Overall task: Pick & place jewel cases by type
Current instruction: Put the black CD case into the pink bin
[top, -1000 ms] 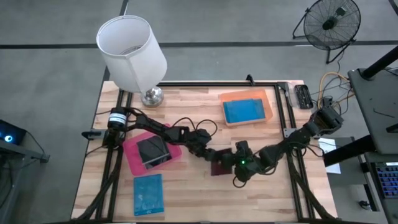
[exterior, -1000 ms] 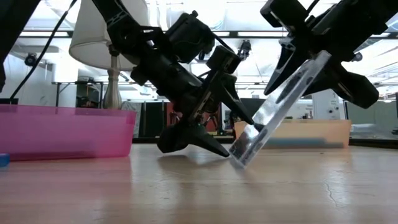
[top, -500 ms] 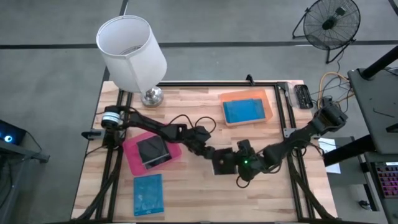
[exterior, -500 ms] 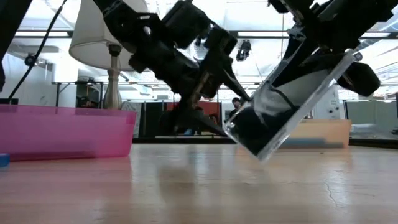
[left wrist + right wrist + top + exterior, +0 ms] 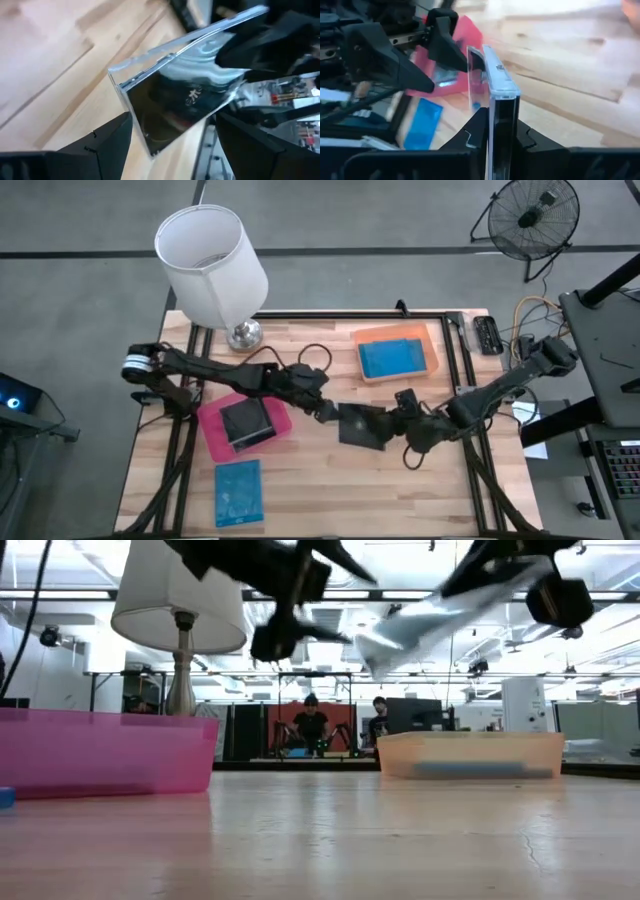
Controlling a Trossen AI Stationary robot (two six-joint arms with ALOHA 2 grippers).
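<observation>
A dark jewel case [image 5: 362, 426] is up off the table between the two grippers, near the table's middle. My right gripper [image 5: 400, 420] is shut on it from the right. My left gripper [image 5: 324, 411] is open just left of the case; in the left wrist view its fingers [image 5: 112, 145] stand on either side of the case's near corner [image 5: 131, 95] with a gap. Another dark case [image 5: 243, 421] lies flat in the pink tray [image 5: 212, 432]. One blue case [image 5: 238, 492] lies flat on the table near its near edge. A blue case [image 5: 392, 358] lies in the orange tray [image 5: 433, 345]. My right gripper pinches the dark case between its two fingers [image 5: 476, 131] at the case's right edge [image 5: 501, 107], slanting down from the table's right. The case is lifted clear and tilted, its free left end [image 5: 372, 644] lower than the held end.
A lamp with a white shade [image 5: 212, 255] stands at the table's far left corner. The pink tray sits left of the grippers and the orange tray beyond them toward the far edge. A black frame [image 5: 455, 345] runs along the table's edges. People [image 5: 311, 725] sit in the room behind.
My right gripper has raised the dark case from standing tilted with its lower edge on the table to well clear of it, and the case has tipped flatter. My left gripper has risen alongside it. Both have shifted a little toward the far edge.
</observation>
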